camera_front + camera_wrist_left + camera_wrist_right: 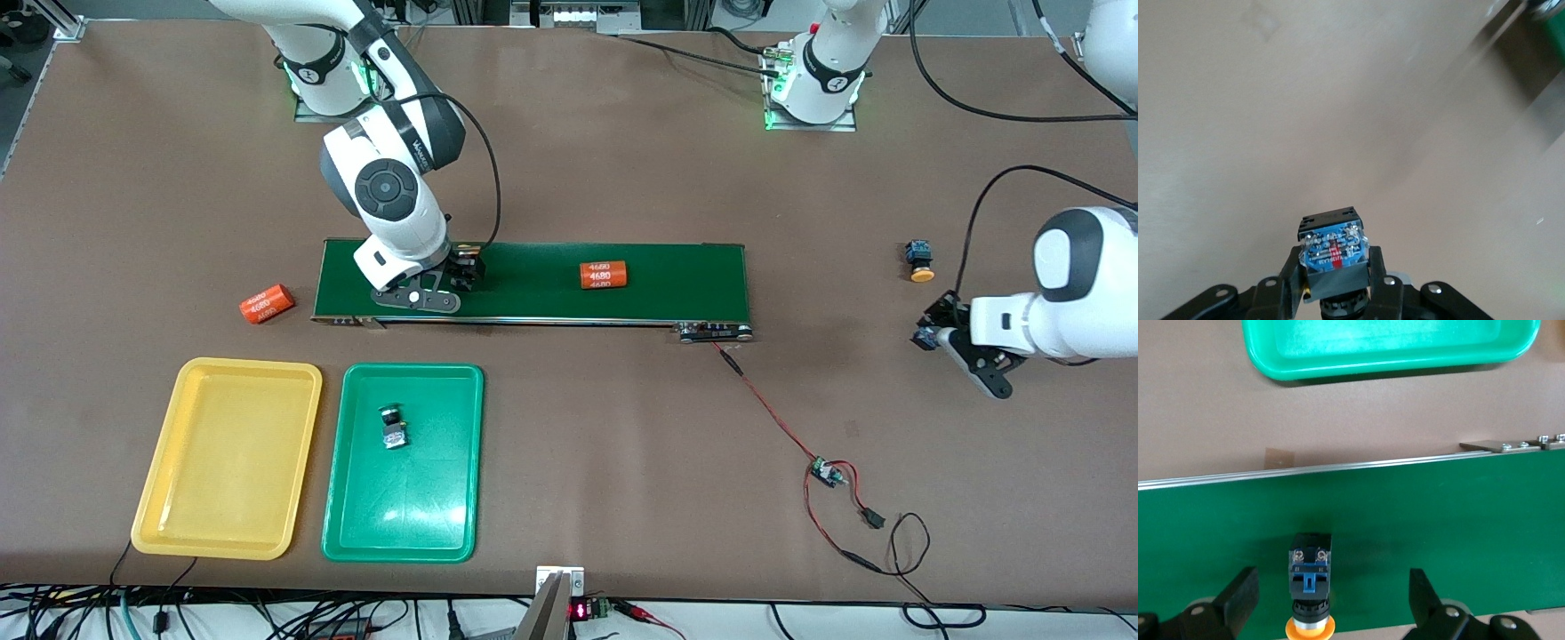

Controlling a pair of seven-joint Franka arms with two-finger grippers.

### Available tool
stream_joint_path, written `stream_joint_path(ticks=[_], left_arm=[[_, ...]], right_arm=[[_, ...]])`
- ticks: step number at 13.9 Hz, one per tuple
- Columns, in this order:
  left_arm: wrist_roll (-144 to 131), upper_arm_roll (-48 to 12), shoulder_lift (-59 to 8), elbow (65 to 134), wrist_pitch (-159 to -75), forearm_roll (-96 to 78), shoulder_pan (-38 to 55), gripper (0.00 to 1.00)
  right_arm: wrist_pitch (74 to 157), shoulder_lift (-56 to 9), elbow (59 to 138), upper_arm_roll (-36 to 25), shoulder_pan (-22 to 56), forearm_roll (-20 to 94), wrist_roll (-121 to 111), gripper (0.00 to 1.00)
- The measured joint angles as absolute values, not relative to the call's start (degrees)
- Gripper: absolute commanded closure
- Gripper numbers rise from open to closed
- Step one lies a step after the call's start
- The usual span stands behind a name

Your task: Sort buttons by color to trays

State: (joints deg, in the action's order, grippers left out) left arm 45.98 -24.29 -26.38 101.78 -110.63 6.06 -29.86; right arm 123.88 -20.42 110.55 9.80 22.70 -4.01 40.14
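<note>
Nearest the camera sit the yellow tray (227,458) and the green tray (404,462), the latter with one button (392,428) in it. Farther back, the left gripper (933,327) clamps a button (1333,247) over bare table, near a yellow-capped button (919,260). Over the conveyor belt (533,283), the right gripper (1331,597) gapes wide around another yellow-capped button (1311,583).

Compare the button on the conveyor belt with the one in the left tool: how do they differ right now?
The button on the conveyor belt lies free between the open fingers of the right tool; the button in the left tool is clamped and held over bare table near the left arm's end. The belt button shows a yellow-orange cap; the held button's cap is hidden, so its color cannot be told. Both have a blocky black-and-blue body.
</note>
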Motion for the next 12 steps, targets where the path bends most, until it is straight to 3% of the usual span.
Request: stream_joint_path(ticks=[7,10,12], left_arm=[[16.83,-24.78,-17.45,108.46,-110.58,3.35,-18.01,1.00],[8.84,-27.43,-17.22,108.46,-110.75,3.34,-17.63,1.00],[4.07,-29.86,-17.06,108.45,-110.80,3.34,-17.57,1.00]], right_arm=[[126.92,-20.39,115.12,9.96,22.70,-4.03,40.16,0.00],[127.11,-20.38,115.31,9.97,22.70,-4.07,40.16,0.20],[127.17,-20.38,115.32,9.96,22.67,-4.09,40.16,0.23]])
